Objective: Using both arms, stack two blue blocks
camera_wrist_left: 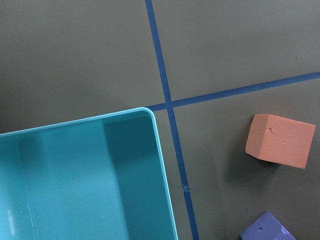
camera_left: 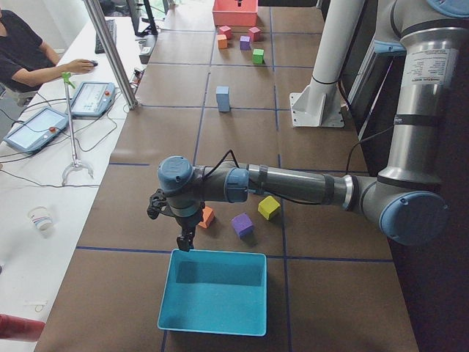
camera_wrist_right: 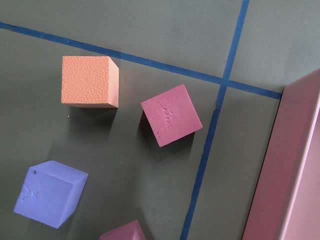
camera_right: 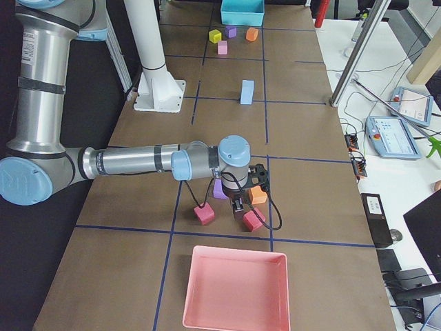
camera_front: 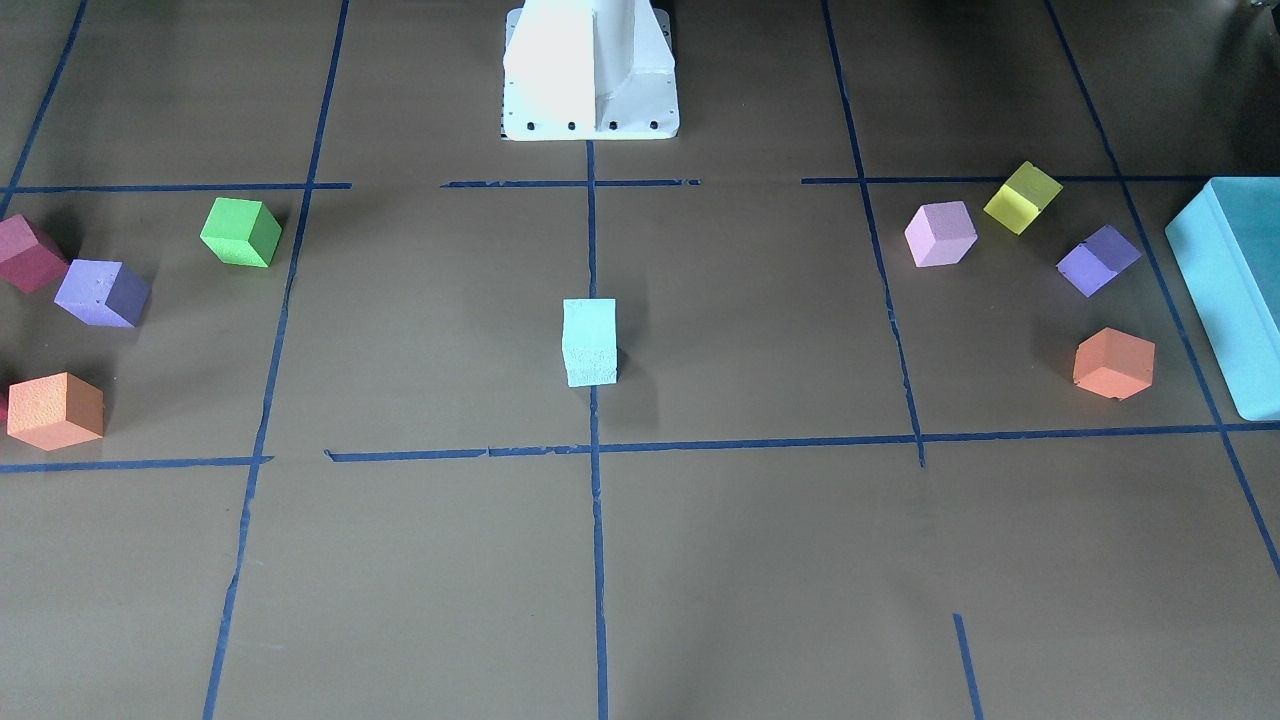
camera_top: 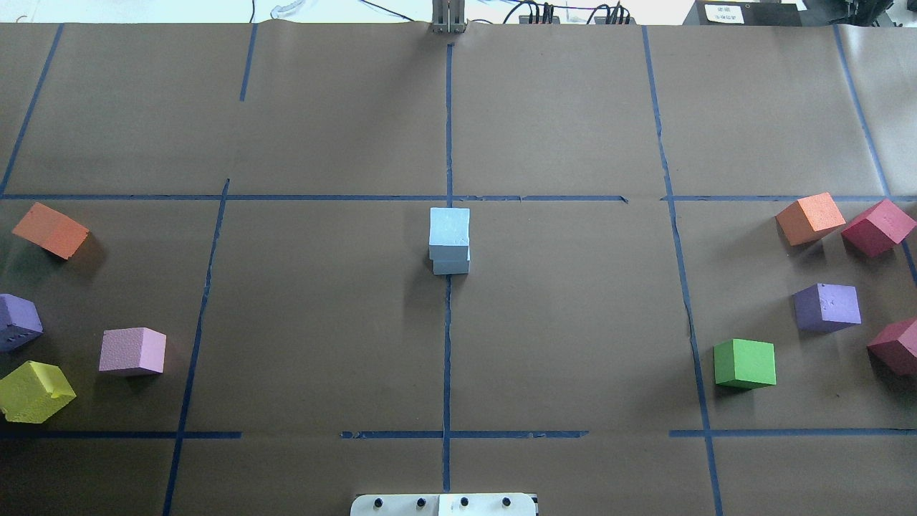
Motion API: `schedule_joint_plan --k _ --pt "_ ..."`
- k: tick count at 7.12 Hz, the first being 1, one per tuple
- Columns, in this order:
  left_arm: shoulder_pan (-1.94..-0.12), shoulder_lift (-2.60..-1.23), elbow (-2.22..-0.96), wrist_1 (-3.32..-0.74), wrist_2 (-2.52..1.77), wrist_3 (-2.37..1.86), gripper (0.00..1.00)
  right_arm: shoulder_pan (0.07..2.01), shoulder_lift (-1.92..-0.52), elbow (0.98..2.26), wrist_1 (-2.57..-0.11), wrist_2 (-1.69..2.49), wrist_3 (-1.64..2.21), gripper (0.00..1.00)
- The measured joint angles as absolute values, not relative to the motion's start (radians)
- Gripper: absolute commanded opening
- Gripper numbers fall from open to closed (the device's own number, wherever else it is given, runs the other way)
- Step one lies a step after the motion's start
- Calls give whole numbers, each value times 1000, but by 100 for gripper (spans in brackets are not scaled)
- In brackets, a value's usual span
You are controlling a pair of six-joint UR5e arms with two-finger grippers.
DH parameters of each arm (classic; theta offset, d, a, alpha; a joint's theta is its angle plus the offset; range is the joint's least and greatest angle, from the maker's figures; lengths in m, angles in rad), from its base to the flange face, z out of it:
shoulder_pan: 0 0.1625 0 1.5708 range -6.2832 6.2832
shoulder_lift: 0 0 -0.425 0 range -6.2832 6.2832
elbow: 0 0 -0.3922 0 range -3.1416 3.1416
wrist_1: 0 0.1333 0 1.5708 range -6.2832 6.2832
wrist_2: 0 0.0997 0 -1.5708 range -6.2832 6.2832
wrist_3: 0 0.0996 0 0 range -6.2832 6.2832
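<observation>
The two blue blocks stand stacked, one on the other, at the middle of the table on the centre tape line (camera_top: 450, 240), (camera_front: 589, 342). The top block (camera_top: 450, 227) sits slightly offset on the lower block (camera_top: 451, 266). The stack also shows far off in the exterior left view (camera_left: 223, 98) and the exterior right view (camera_right: 246, 92). My left gripper (camera_left: 185, 240) points down at the far rim of the teal box, far from the stack. My right gripper (camera_right: 238, 207) hangs over the cubes by the pink tray. I cannot tell whether either gripper is open or shut.
The teal box (camera_left: 212, 292) lies at my left end, the pink tray (camera_right: 234, 289) at my right end. An orange cube (camera_wrist_left: 280, 140) and a purple cube (camera_wrist_left: 267, 229) lie beside the teal box. Orange (camera_wrist_right: 90, 81), maroon (camera_wrist_right: 171, 115) and purple (camera_wrist_right: 49, 192) cubes lie by the tray.
</observation>
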State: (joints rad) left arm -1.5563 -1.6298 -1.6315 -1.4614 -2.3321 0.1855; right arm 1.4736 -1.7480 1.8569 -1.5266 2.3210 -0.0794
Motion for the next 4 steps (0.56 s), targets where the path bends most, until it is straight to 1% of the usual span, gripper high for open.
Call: schedule_joint_plan --k 4 --pt "-1558 -1629 -1648 -1462 -2338 187 100 1463 -1754 1857 -1526 2319 -77 100"
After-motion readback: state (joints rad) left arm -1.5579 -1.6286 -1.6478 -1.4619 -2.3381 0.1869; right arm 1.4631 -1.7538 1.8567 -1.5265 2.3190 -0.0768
